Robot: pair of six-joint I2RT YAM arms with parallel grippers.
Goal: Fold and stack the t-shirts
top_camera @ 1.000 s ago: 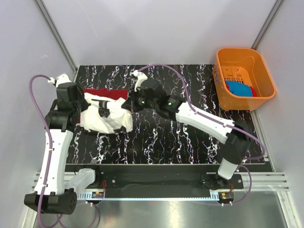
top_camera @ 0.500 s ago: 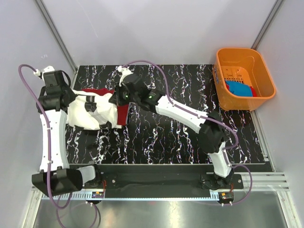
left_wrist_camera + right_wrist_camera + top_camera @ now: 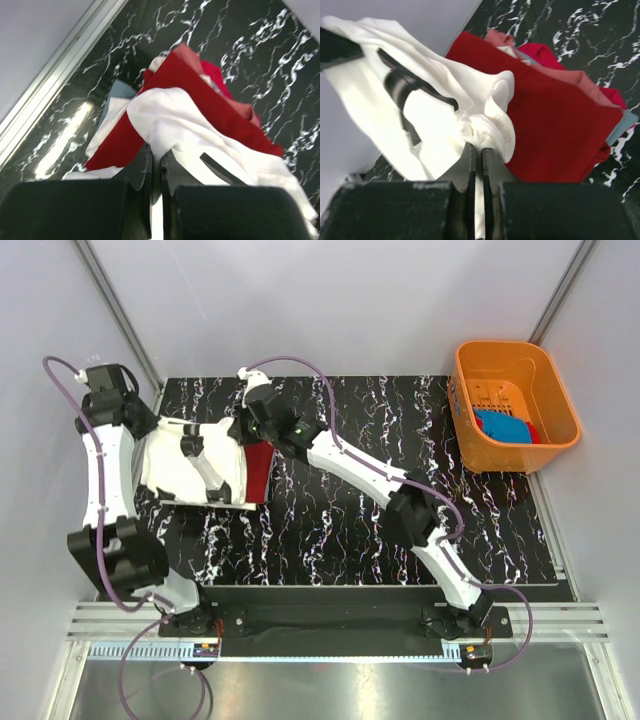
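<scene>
While both arms extend to the far left part of the black, white-veined marble-patterned bench (image 3: 340,530), you see the large white cloth t-shirt with a thin dark printed line (image 3: 200,468) spread between them. The left gripper (image 3: 156,156) has its jaws pressed together on the shirt's left edge. The right gripper (image 3: 476,150) has its jaws pinched on a bunched fold at the right edge. The white shirt lies over the red cloth t-shirt (image 3: 263,465), which shows along its right side. Well apart, at the far right, the bright blue cloth t-shirt (image 3: 503,427) sits inside the orange plastic basket (image 3: 500,344).
</scene>
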